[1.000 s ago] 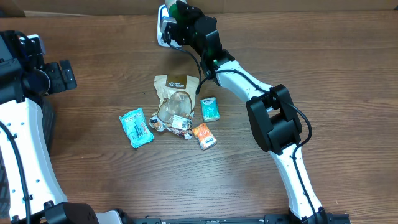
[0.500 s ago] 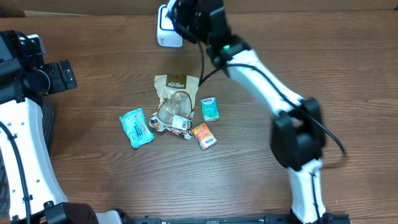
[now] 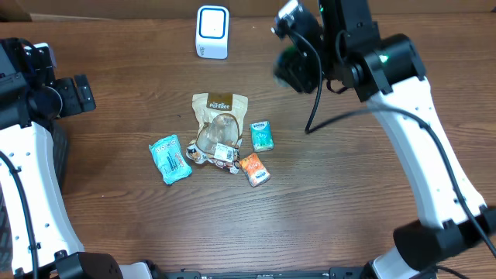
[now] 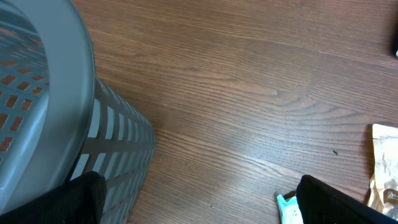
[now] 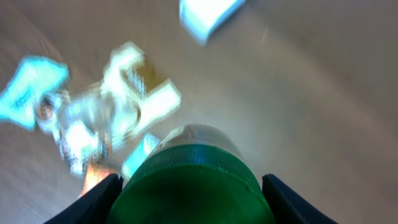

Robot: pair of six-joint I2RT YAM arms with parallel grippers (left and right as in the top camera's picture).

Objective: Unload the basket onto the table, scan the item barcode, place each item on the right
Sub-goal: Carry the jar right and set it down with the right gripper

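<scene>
Evidently the green-capped item (image 5: 196,180) is the one picked for scanning: it sits in the right gripper (image 3: 298,56), lifted off the wooden table (image 3: 116,232) and off to the right of the white barcode scanner (image 3: 211,31), with a clear stretch of tabletop between them. In the right wrist view the picture is smeared, but the green top fills the lower middle and a dark finger (image 5: 93,198) flanks it on each side. The jaws therefore stand about half spread and pinch the item by its sides, which would leave its wall free to be turned toward the scanner's face; where the barcode lies cannot be told. The other goods lie bunched at mid-table, apart from the scanner, probably waiting their turn: a brown pouch (image 3: 219,112), a teal packet (image 3: 170,158), a small teal pack (image 3: 263,136) and an orange packet (image 3: 254,168). The left gripper (image 4: 205,208) is parked at the table's left edge, beside the grey slatted basket (image 4: 43,124). Its jaws are spread as wide as they go and hold nothing, well away from the scanner and the pile, where it does not obstruct the working arm.
</scene>
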